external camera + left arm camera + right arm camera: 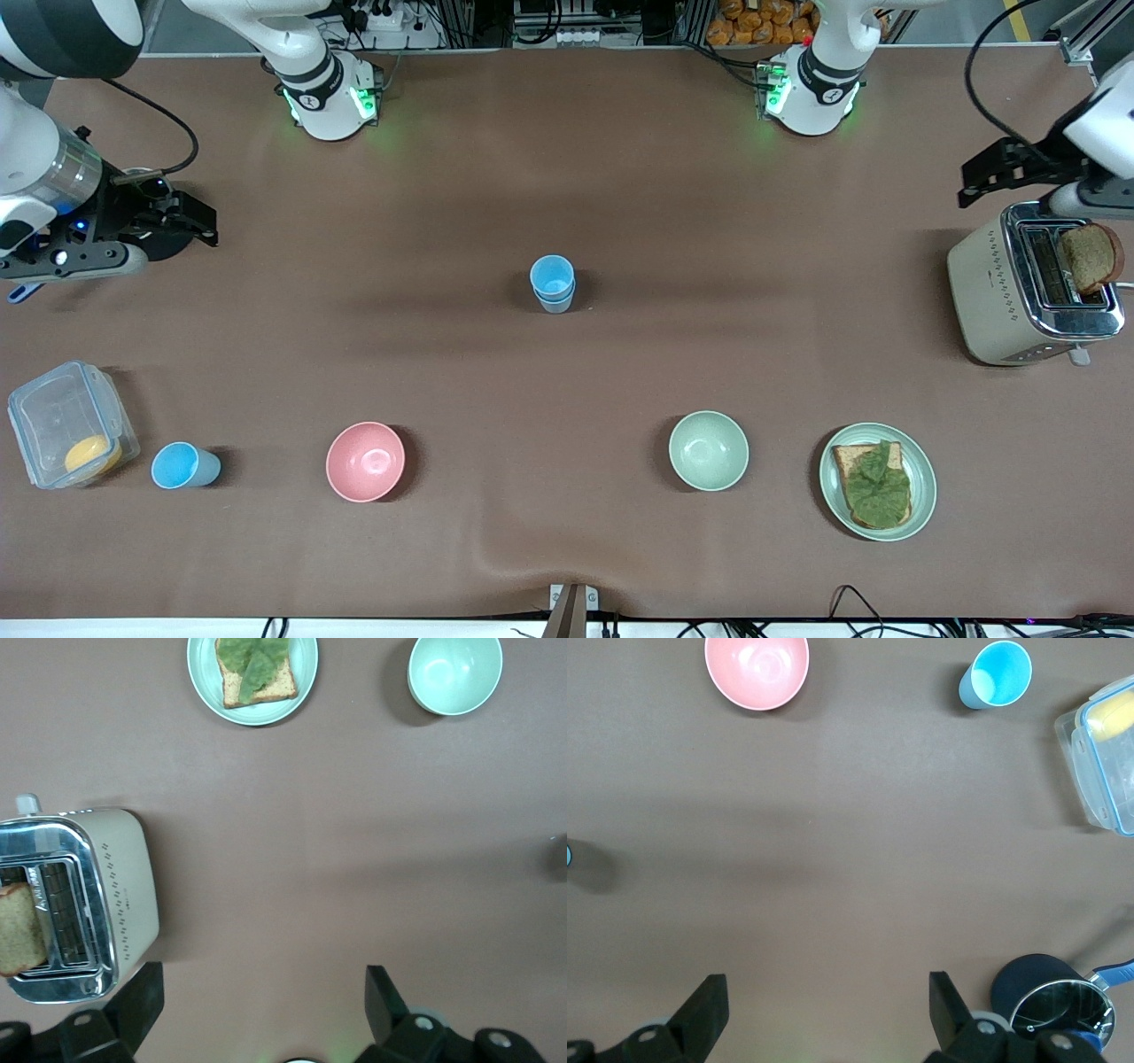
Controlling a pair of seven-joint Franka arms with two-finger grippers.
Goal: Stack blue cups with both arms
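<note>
Two light-blue cups stand nested, one in the other, at the middle of the table. A third blue cup, bright blue inside, stands beside the clear box at the right arm's end; it also shows in the right wrist view. My right gripper is open and empty, up over the table's edge at the right arm's end; its fingers are spread in its wrist view. My left gripper is open and empty, over the table beside the toaster; it also shows in its wrist view.
A pink bowl and a pale green bowl sit near the front camera. A plate holds toast with lettuce. A toaster with a slice in it stands at the left arm's end. A clear box and a dark pot are at the right arm's end.
</note>
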